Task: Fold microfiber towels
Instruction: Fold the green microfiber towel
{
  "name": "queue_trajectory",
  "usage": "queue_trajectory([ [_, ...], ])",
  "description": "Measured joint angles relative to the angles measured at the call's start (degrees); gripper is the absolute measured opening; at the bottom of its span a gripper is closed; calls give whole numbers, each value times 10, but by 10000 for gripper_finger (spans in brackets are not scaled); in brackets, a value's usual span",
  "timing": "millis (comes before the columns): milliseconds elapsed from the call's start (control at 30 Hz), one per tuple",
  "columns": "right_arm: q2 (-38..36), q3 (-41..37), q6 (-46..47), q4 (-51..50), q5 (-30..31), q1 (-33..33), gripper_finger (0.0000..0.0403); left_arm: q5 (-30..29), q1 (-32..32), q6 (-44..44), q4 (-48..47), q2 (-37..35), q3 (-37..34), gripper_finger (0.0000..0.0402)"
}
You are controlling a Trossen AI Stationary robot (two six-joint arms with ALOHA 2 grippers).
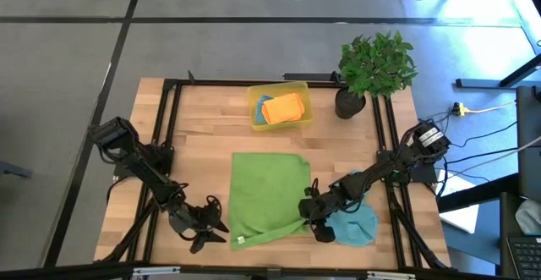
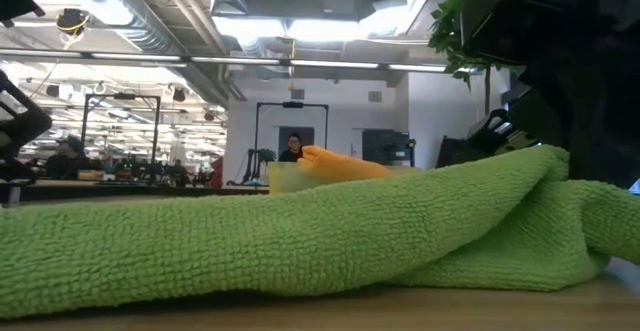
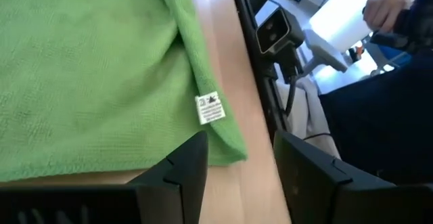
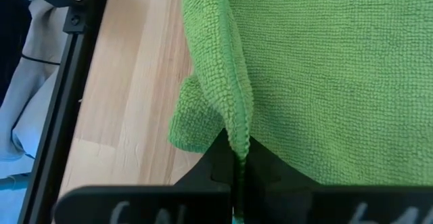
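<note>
Pinching the near right edge of the green towel (image 1: 269, 197), the right gripper (image 1: 314, 221) sits low at the table's front, its two fingers pressed together on a raised ridge of cloth; the right wrist view shows the fold running straight into the closed fingertips. The right arm stretches back from there to its base at the table's right side.

Left gripper (image 1: 211, 226): low at the front, just beside the green towel's near left corner, fingers (image 3: 177, 173) apart and holding nothing. The corner with its white label (image 3: 210, 107) lies just ahead of the gap between them, not touched. The left arm reaches back to its base at the left side.

Green towel: one, spread mostly flat on the wooden table (image 1: 203, 136), central, its near edge close to the table's front rim, bare wood on its left and beyond it.

Teal-blue towels: two seen. One teal-blue towel (image 1: 355, 227) lies crumpled at the front right, just beside the right gripper, partly under the arm.

Yellow bin (image 1: 301, 91): one, at the far centre, holding an orange towel (image 1: 282, 108) on top, with a second blue cloth (image 1: 261, 102) beneath it showing at its left edge.

Potted plant (image 1: 376, 63): one, far right corner.
</note>
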Motion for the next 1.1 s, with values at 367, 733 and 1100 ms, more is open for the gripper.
queue_trajectory([
  [367,0,0,0,3,0,0,6,48,-3,-48,-13,6,9,161],
  [733,0,1,-1,6,2,-3,6,115,24,-54,-13,117,96,161],
  [1100,0,1,6,7,3,-4,7,130,48,-52,-46,117,105,150],
])
